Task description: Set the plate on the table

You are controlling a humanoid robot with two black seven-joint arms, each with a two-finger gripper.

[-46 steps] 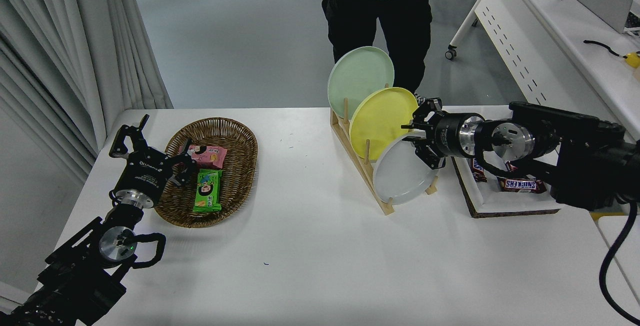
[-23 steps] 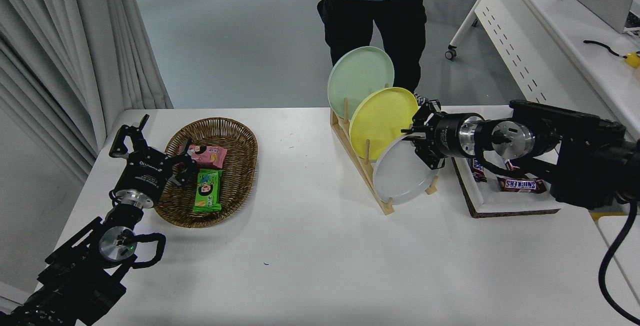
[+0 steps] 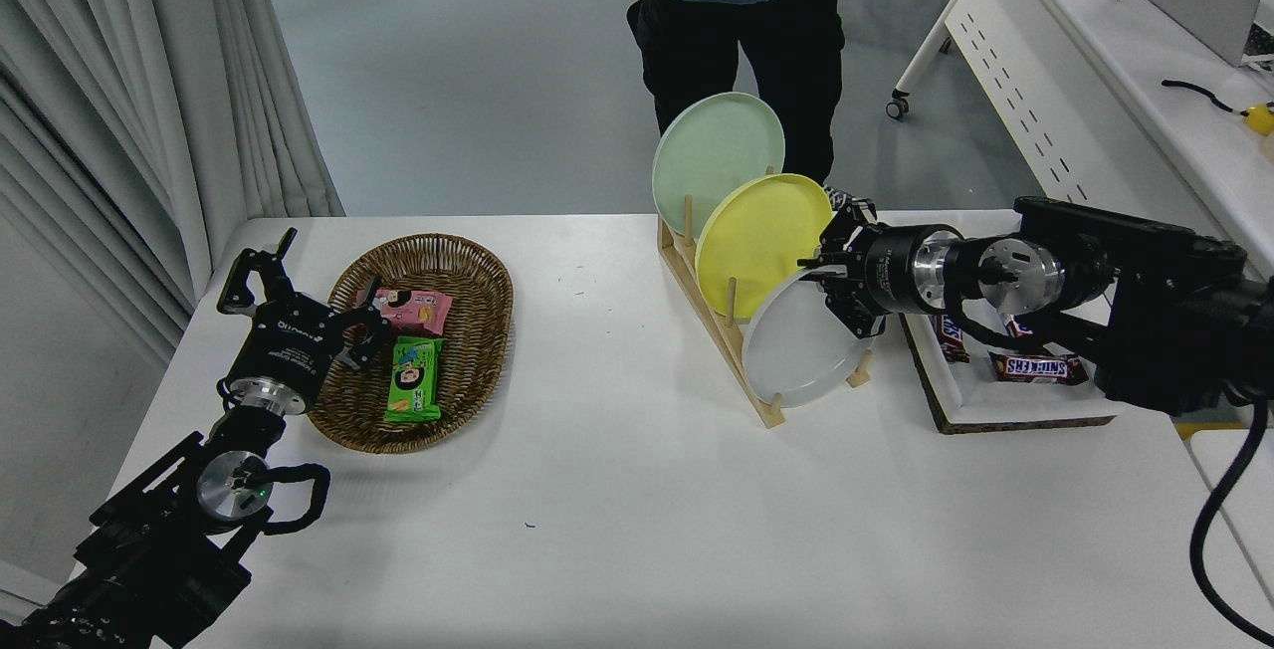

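Note:
The pale grey-white plate stands on edge in the front slot of a wooden rack on the white table. A yellow plate and a mint-green plate stand behind it in the same rack. My right gripper reaches in from the right and is shut on the pale plate's upper right rim. The plate's lower edge is still in the rack. My left gripper is open and parked at the lower left, beside a wicker basket.
The wicker basket holds pink and green snack packs. A white shallow tray with chocolate bars lies under my right arm. A person stands at the far side, behind the rack. A white perforated desk is at the far right.
My right gripper has stayed at the pale plate's rim and its fingers have drawn in. The person has shifted a little left. The left arm has not moved.

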